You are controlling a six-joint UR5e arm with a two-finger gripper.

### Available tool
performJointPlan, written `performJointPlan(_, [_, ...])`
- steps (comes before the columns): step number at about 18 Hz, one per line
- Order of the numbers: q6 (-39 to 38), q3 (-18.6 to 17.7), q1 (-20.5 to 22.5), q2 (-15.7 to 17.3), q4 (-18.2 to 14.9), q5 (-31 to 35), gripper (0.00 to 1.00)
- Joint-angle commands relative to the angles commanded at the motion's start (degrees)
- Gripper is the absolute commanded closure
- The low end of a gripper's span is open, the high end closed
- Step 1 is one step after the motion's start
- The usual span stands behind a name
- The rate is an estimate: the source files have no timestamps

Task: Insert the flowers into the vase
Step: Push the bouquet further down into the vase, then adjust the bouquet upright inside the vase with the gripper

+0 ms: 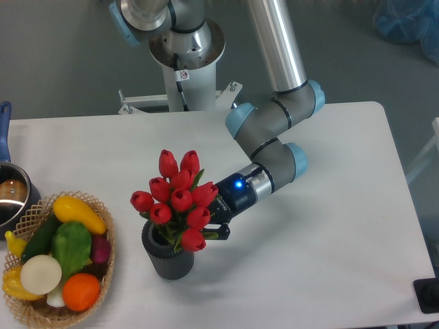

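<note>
Because the bunch of red closed tulips with green stems (180,199) has to drop through a narrow round mouth, we hold it upright over the short dark grey ribbed vase (167,255), stems already entering it. Our black two-finger gripper (214,229) reaches in from three o'clock; whether its jaws pinch the stems we cannot tell, since the blooms hide them. The vase stands near the middle of the white desk (329,226), toward six o'clock.
</note>
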Motion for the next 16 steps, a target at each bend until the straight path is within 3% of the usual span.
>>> performJointPlan(16, [0.44, 0.09, 0.44, -0.44, 0.18, 0.0, 0.75])
